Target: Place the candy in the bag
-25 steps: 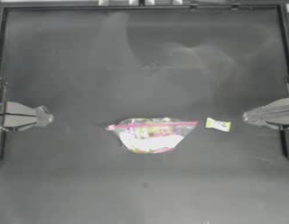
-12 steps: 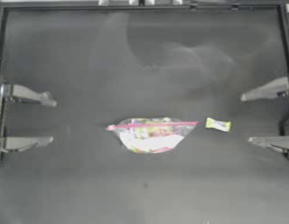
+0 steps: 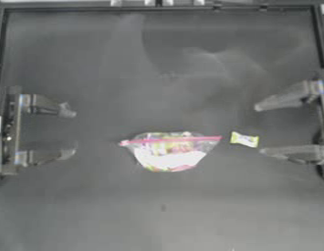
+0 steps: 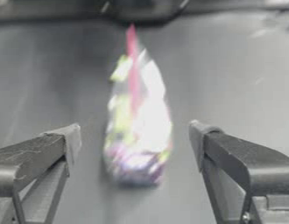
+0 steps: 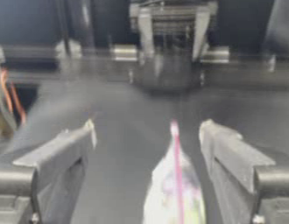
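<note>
The bag [image 3: 168, 151], clear with a pink strip along its mouth and colourful sweets inside, lies flat near the table's middle; it also shows ahead in the left wrist view as the bag [image 4: 137, 131] and low in the right wrist view as the bag [image 5: 173, 192]. The candy [image 3: 244, 139], a small pale yellow-green wrapped piece, rests just right of the bag's mouth. My left gripper [image 3: 68, 132] stands wide open at the left, a short way from the bag. My right gripper [image 3: 259, 128] is wide open at the right, its fingertips close to the candy.
A raised black rim [image 3: 158, 7] frames the dark table. The left arm's base [image 5: 170, 26] shows across the table in the right wrist view.
Both grippers went from shut to wide open. Their jaws have since stayed about as wide open and reached slightly inward toward the bag. Bag and candy have not moved.
</note>
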`<state>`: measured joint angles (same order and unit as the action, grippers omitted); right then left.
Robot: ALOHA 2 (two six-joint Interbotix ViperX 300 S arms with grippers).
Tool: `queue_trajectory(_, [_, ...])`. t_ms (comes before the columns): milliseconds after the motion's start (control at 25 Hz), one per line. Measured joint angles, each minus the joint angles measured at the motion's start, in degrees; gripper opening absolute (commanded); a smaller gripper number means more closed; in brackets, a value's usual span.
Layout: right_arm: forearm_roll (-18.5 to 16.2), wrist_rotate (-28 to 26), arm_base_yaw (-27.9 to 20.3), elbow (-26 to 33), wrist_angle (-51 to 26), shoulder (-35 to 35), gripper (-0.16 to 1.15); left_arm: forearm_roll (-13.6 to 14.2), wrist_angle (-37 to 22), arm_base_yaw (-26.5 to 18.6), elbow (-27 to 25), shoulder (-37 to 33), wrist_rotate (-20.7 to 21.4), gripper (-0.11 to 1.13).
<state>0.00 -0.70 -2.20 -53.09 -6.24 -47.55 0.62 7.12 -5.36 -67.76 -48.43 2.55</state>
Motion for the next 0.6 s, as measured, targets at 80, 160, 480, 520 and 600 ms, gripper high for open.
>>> queue_trajectory(80, [0.00,0.09,-0.53,2.90,-4.13,2.55,0.99,0.00,0.00,-0.62,0.09,0.79,0.09,1.02])
queue_trajectory(160, [0.09,-0.09,-1.05,6.15,-8.26,5.80,0.99,0.00,0.00,-0.97,0.00,1.14,0.09,1.02])
queue_trajectory(480, [-1.58,-0.09,-1.23,20.57,-22.68,19.07,0.99,0.00,0.00,-0.97,-0.09,2.11,0.09,1.01])
queue_trajectory(520, [-2.29,-0.09,-1.23,22.06,-23.91,20.48,0.99,0.00,0.00,-1.14,0.00,2.46,0.09,1.01])
queue_trajectory(600, [-3.16,0.09,-1.23,24.35,-26.02,23.03,0.99,0.00,0.00,-1.32,-0.18,3.08,0.09,1.01])
